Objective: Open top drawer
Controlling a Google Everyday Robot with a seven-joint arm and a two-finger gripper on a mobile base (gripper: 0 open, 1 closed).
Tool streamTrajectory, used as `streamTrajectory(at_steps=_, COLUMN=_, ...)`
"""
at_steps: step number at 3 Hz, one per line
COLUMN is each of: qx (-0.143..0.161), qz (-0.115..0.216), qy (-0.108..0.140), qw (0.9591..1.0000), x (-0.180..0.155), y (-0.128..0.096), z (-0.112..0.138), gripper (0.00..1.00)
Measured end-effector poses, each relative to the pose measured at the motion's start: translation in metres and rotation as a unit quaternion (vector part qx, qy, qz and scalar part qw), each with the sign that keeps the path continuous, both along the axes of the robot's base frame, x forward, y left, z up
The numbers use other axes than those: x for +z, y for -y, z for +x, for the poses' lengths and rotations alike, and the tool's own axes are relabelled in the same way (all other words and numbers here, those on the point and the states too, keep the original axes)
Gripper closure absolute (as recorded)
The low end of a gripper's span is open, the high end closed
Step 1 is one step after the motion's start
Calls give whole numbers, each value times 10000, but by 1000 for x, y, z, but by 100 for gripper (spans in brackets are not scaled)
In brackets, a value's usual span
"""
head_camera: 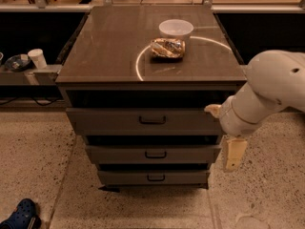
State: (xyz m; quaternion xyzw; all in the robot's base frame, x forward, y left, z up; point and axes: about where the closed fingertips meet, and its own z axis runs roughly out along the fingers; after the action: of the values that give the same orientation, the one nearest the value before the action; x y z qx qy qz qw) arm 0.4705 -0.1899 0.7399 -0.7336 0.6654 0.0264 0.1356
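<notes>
The top drawer is the widest of three grey-brown fronts on the cabinet, just under a dark gap below the cabinet top. Its small dark pull handle sits at the middle of the front. The drawer front lies about flush with the cabinet. My gripper hangs from the white arm at the cabinet's right front corner. It is level with the middle drawer and well to the right of the handle. It holds nothing that I can see.
A clear plastic cup and a shiny snack bag sit on the cabinet top. The middle drawer and bottom drawer lie below. A white cup stands on a left shelf. A blue shoe is on the floor.
</notes>
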Motion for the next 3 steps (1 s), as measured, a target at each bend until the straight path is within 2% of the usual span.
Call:
streamTrajectory(at_steps=1, qx=147, qz=52, qy=93, qw=9998, x=-33, y=-19, z=22, gripper=0)
streamTrajectory(at_steps=2, qx=127, qz=2, qy=170, qw=9998, x=-50, y=-24, z=45, gripper=0)
streamTrajectory(at_steps=3, qx=24, qz=-177, qy=270, qw=9995, x=-66, y=-27, z=91, gripper=0)
